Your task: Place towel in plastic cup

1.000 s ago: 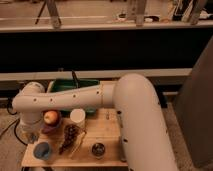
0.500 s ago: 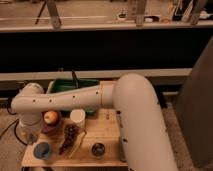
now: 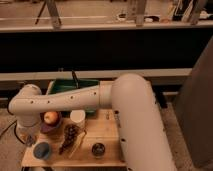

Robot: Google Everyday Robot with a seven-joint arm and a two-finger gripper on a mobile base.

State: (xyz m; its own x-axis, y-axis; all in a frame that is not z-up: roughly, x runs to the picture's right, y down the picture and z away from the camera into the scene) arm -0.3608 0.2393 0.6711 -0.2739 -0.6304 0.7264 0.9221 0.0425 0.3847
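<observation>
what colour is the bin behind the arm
Green bin, camera view; the gripper hangs at the left edge of the table.

Grapes [image 3: 70,136]: dark bunch, lying loose on wooden table [image 3: 107,131], about mid-board, narrower end trailing toward front edge. Not in cup.

Plastic cup [image 3: 77,116]: white, upright, mouth up. Stands just behind grapes, right of apple [image 3: 50,117], in front of green bin [image 3: 62,86]. Whether cup and grapes touch, cannot tell.

My gripper [image 3: 28,139]: low at table's left edge, under bend of my arm [image 3: 65,100], left of grapes, apart from cup.
</observation>
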